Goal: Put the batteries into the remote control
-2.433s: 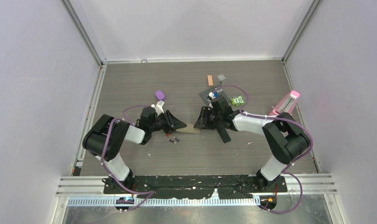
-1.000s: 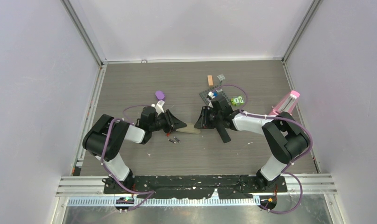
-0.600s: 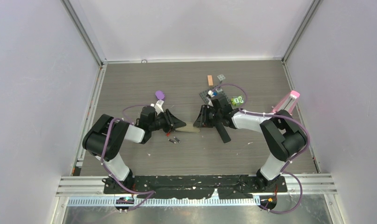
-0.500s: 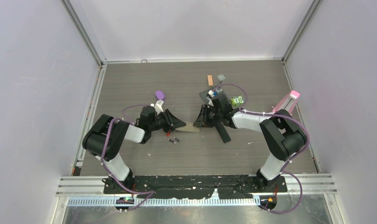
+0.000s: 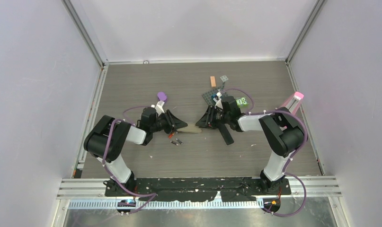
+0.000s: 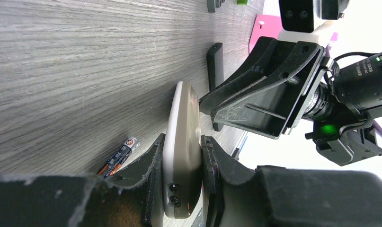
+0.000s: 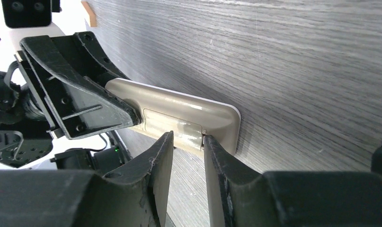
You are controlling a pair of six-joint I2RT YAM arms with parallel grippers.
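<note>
— Where is the remote control?

— At the middle of the worktop, between the two arms. It is beige. The left end effector clamps one end of it, a finger on each flat side, closed tight across its thickness. I cannot tell whether it rests on the worktop.

— And the right end effector?

— At the remote's other end. In the right wrist view its fingers stand narrow, with a small gap between them. Their tips are at the rectangular battery cover on the remote's back. I cannot tell whether they pinch anything.

— Is that cover on?

— It sits in its place on the back.

— The batteries?

— Two lie side by side on the worktop, outside the remote. They are just beside the left end effector, on its near side. In the left wrist view one shows orange-red and dark with a silvery end.

— What else is there?

— A black bar lies on the worktop just beside the right end effector. Farther back there is a grey plate carrying small pieces, and a brown block behind it. A purple thing lies behind the left arm. A pink object stands at the right edge.
</note>
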